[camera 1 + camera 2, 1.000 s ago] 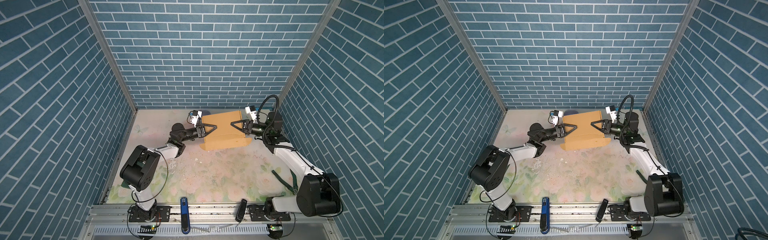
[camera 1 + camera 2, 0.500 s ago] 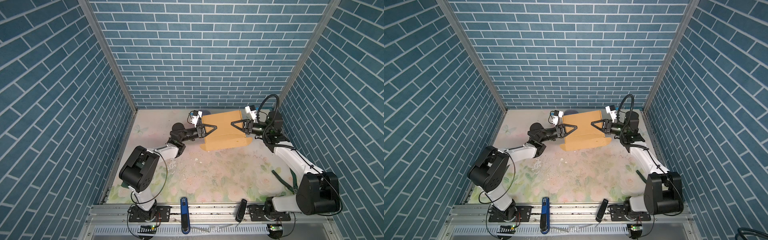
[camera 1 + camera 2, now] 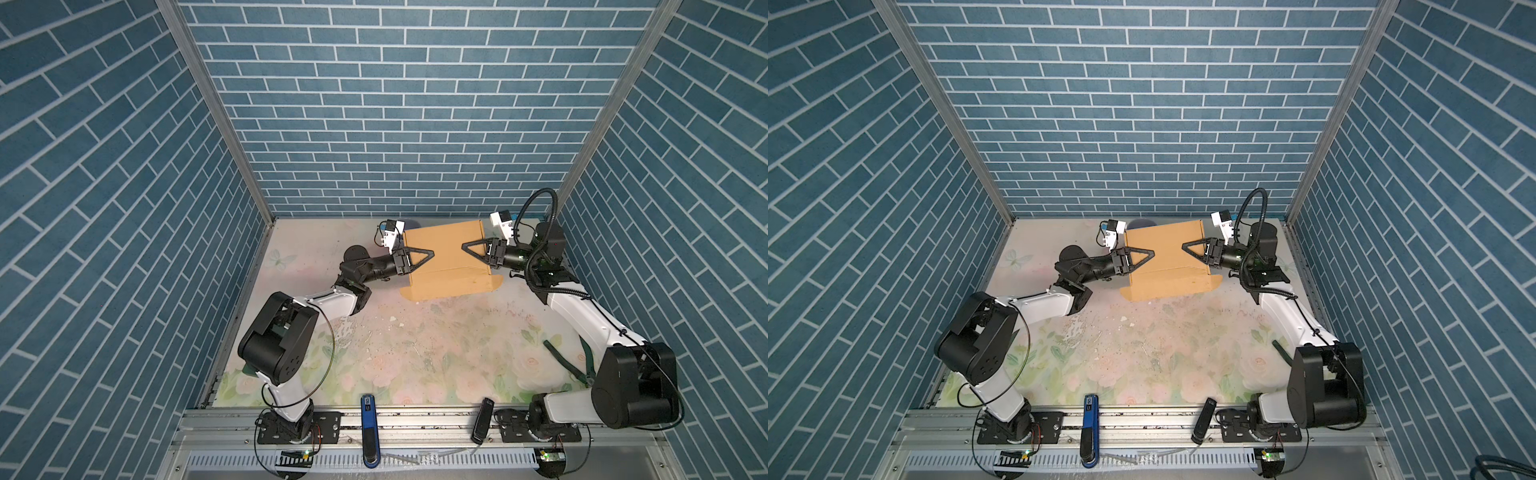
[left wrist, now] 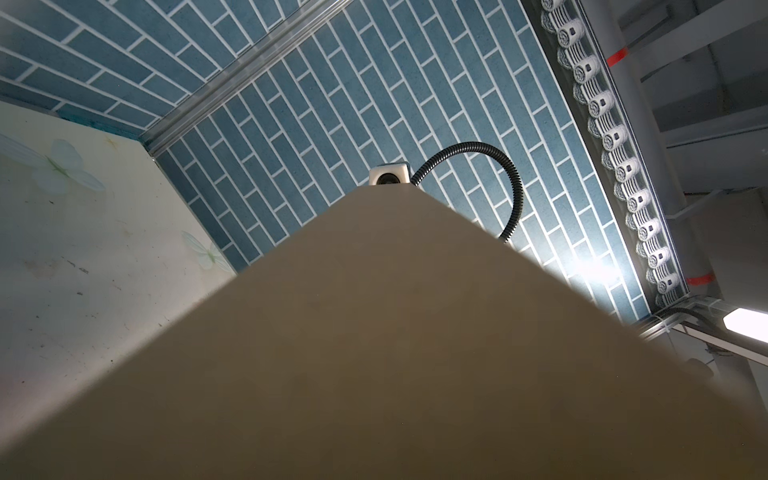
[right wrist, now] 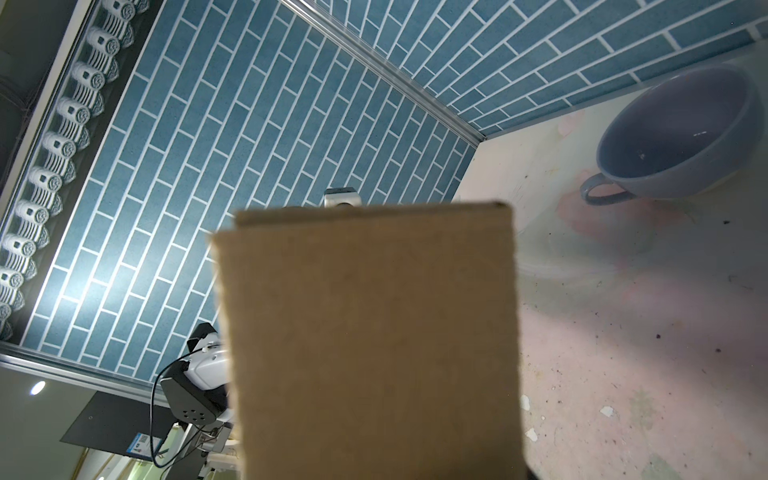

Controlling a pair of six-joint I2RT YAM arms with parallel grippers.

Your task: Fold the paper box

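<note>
Overhead, paper box (image 3: 446, 237) mostly hides the cup (image 5: 681, 137) right wrist shows.

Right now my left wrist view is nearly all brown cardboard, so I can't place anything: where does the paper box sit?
Observer: The paper box sits at the far end of the table, between the left gripper and the right gripper.
Operator: Anything behind it?
Observer: A blue-grey cup sits by the back wall, behind the box's corner on the left arm's side.
Operator: Is the box closed up?
Observer: No, a front flap with rounded tabs sticks out toward the near side.
</note>
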